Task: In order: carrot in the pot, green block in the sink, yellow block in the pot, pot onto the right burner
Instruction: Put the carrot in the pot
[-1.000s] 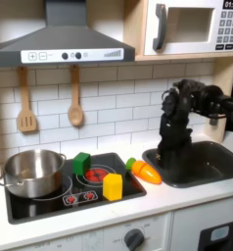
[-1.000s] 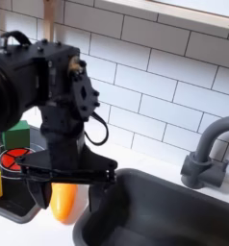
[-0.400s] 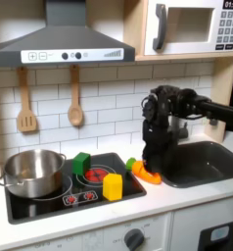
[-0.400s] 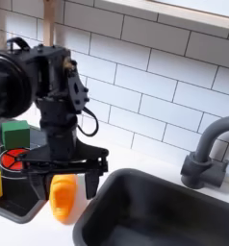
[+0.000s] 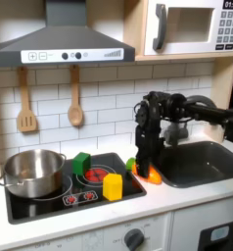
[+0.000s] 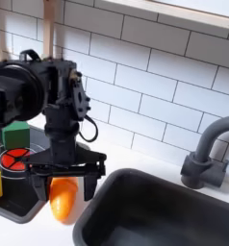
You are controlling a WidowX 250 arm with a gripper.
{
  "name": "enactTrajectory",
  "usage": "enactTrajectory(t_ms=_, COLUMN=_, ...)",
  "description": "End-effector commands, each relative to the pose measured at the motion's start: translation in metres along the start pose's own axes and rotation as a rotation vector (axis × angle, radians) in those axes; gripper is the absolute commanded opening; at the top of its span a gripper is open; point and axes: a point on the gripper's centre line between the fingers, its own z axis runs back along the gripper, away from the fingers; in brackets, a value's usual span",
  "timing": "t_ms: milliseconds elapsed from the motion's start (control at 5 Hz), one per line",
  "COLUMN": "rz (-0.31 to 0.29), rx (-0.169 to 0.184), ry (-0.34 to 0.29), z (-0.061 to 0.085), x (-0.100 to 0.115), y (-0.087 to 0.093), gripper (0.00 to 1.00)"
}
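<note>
White subway-tile wall behind the stove, two wooden utensils hung on it at the first exterior view's left, grey range hood above them, microwave at far upper right, black cooktop with red burner, white counter in front.

A toy kitchen: stove, sink, range hood, microwave.
</note>
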Motion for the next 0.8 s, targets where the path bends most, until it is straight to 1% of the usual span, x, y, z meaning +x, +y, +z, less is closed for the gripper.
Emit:
enactTrajectory(t_ms=0, rz=0.034, rx=0.030, ry=0.038, z=-0.019, x=0.008, y=0.010, gripper=0.00)
enactTrajectory(t_ms=200, rz=0.031, rx=0.012, ry=0.028, z=-0.009, x=0.009, y=0.010, gripper=0.00)
enactTrajectory(t_ms=400, rz=0.048, rx=-0.010, ry=-0.017, z=0.015, x=0.018, y=0.024, gripper=0.00)
enactTrajectory(t_ms=600, rz=0.114, rx=-0.021, ry=-0.014, z=0.022, x=0.030, y=0.052, gripper=0.00)
